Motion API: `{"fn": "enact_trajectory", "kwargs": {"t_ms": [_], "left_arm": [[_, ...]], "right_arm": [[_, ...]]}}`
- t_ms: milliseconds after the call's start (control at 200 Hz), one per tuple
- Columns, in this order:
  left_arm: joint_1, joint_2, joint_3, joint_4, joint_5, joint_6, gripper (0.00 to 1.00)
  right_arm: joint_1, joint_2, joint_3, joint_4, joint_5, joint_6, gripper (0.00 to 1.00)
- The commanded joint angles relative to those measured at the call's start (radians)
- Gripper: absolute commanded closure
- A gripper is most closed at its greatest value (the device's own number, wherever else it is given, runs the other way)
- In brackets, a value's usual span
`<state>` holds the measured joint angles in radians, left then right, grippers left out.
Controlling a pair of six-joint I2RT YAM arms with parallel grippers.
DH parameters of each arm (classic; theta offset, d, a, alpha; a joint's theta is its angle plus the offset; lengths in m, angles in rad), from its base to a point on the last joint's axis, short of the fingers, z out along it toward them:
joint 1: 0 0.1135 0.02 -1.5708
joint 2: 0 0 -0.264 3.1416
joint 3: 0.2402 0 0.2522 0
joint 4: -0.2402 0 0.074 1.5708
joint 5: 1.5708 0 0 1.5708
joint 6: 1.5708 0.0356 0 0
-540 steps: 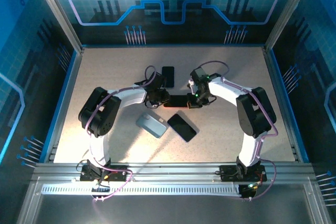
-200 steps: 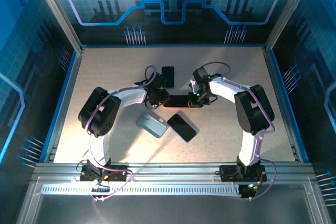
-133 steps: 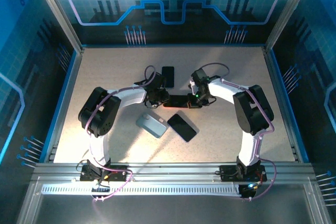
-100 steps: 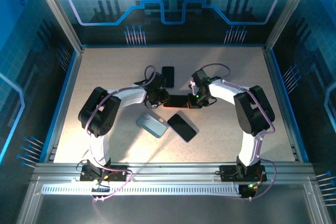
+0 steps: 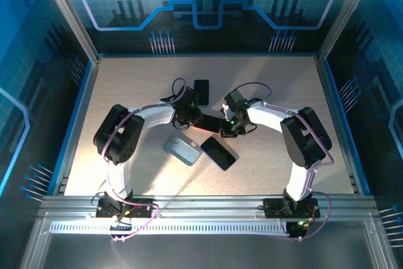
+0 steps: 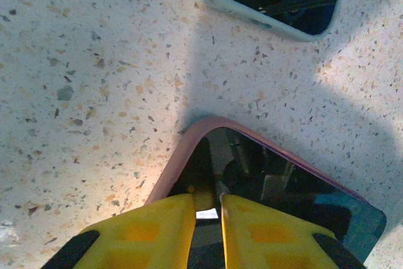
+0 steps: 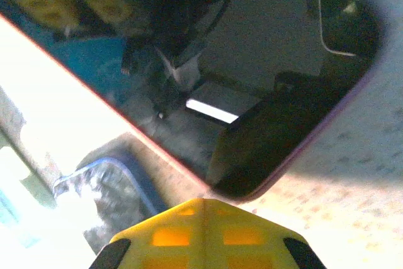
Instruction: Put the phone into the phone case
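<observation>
Glare whites out the left side of my right wrist feed, and below it a blurred blue-edged shape (image 7: 110, 184) is something I cannot identify. The phone (image 7: 252, 61) is cut off there at the top and left, leaving two rounded corners in frame. The right gripper (image 7: 204, 209) has its yellow fingers pressed together with no gap. Their joined tip sits just beside the lower corner, though I cannot tell whether it touches.

On my left wrist feed the left gripper (image 6: 208, 209) covers the phone's near end. Its fingers (image 6: 157, 231) stand narrowly apart with a thin slit between them. I cannot tell whether they pinch an edge or merely rest on the glass. A pale-rimmed dark slab (image 6: 239, 11) is cropped by the top of that frame.

From above, the arms hide only the ends of the phone, which lies at a slant on the table (image 5: 126, 92) between the two grippers, near the middle. Both ends of it vanish under the wrists.

The phone itself is a dark, glossy slab with rounded corners, its screen mirroring the rig overhead. The maroon case (image 6: 178, 159) shows as a thin rim along the edges I can follow, and I cannot tell if it is seated all the way round.

A black phone (image 5: 201, 91) lies beyond the grippers. Another black phone (image 5: 218, 152) and a pale blue case (image 5: 182, 150) lie side by side nearer the bases.
</observation>
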<state>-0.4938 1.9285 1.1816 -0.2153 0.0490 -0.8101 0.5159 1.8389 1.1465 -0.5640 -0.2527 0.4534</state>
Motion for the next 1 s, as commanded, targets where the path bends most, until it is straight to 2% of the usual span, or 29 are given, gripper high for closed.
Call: {"fn": "enact_trajectory", "kwargs": {"t_ms": [0,490,996], "left_arm": [[-0.002,-0.001,-0.039,-0.105,-0.026,0.014,0.78],[-0.002,-0.08,-0.039,-0.074,-0.007,0.003,0.77],[-0.002,-0.034,-0.037,-0.071,0.015,0.0,0.77]], "right_arm": [[0.001,-0.029,0.083,-0.139,-0.026,-0.051,1.0],[-0.13,0.051,0.205,-0.137,-0.027,-0.125,1.0],[-0.146,0.147,0.217,-0.135,-0.026,-0.145,1.0]]}}
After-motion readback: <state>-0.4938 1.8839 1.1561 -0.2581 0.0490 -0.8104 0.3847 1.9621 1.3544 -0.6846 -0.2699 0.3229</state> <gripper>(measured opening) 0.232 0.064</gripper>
